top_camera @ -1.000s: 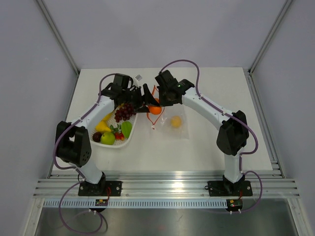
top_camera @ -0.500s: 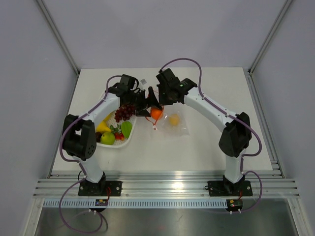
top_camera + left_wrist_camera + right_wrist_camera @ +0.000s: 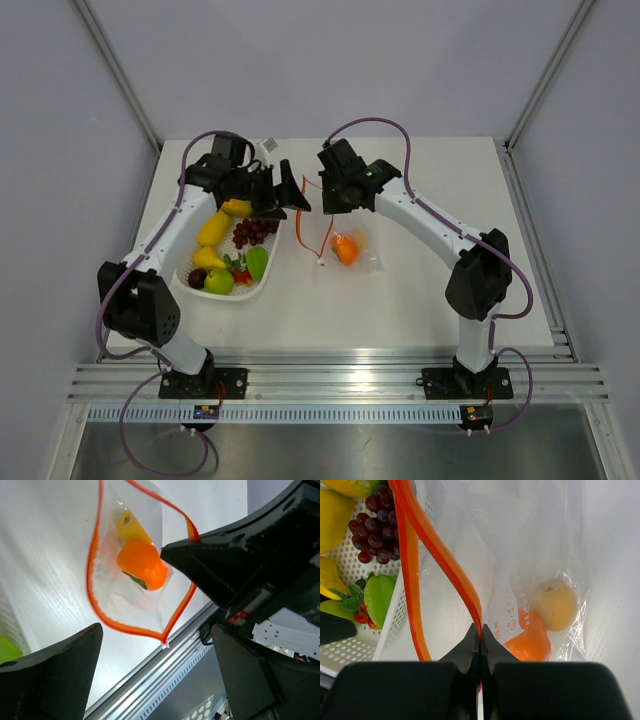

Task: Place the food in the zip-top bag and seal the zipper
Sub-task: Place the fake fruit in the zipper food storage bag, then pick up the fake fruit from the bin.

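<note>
While my right gripper [image 3: 481, 636] pinches the zipper [image 3: 440, 555] and holds the mouth agape, the bag [image 3: 352, 245] lies mid-table, nearer the far edge, with an orange [image 3: 142, 566] and a yellow fruit [image 3: 128, 525] inside. My left gripper [image 3: 288, 188] hovers spread and empty between the mouth and the basket [image 3: 390, 625].

The clear zip-top bag [image 3: 360, 262] lies flat on the worktop [image 3: 420, 295], its mouth gaping. Its red-orange zipper [image 3: 120, 625] loops wide open, one lip raised. Deep inside, an orange fruit [image 3: 142, 566] touches a yellow fruit [image 3: 129, 526].
</note>
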{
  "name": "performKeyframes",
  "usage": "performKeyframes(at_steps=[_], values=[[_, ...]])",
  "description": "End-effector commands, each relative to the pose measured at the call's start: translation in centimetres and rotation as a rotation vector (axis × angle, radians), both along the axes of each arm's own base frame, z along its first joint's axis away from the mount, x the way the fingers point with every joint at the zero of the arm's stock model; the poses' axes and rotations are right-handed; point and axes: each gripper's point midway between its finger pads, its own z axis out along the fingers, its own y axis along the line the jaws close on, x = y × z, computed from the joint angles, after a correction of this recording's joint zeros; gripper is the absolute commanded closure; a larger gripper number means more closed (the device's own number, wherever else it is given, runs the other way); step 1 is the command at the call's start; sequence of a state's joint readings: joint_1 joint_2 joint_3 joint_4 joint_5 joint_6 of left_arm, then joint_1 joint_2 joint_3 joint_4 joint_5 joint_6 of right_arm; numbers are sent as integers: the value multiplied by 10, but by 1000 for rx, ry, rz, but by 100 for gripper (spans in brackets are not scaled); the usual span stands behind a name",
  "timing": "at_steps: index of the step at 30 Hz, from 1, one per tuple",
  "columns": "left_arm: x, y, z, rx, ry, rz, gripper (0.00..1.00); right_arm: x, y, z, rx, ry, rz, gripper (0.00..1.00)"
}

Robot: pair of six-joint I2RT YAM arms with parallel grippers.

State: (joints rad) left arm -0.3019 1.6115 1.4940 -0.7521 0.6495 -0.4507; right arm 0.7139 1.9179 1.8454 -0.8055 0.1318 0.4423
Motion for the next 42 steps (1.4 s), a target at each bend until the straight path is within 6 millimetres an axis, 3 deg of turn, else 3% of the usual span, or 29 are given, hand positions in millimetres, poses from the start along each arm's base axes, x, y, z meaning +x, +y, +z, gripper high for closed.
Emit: performKeyframes(at_steps=[1,2,4,5,7,11,13,14,15,17,22,27,31,41,42], values=[[0,33,18,-107,-40,51,16,1,12,29,61,-64,15,100],[5,44,18,-111,-48,94,20,0,11,28,61,-64,17,100],[15,74,-1,-28,-7,205,23,-1,11,29,67,-65,18,100],[29,95,-18,104,-14,285,22,-1,11,29,68,-62,19,100],[33,116,-39,239,18,360,16,-1,12,31,78,-66,19,100],[49,139,-69,419,29,418,8,-1,15,32,90,-60,20,100],[59,143,-83,527,25,401,9,0,18,31,97,-59,24,100],[62,141,-86,543,20,377,18,0,19,32,101,-59,27,100],[67,135,-84,562,-8,328,22,-1,20,33,105,-54,31,100],[77,142,-93,658,-34,309,25,-1,21,32,107,-51,32,100],[99,146,-96,718,-74,284,18,-2,21,33,110,-51,36,100],[107,146,-124,756,-43,223,20,-1,22,34,114,-50,37,100],[105,142,-145,752,-13,169,34,-1,24,33,118,-49,39,100],[100,139,-178,761,58,147,33,-1,27,33,126,-44,47,100],[99,133,-181,737,70,136,41,-2,27,34,126,-44,47,100]])
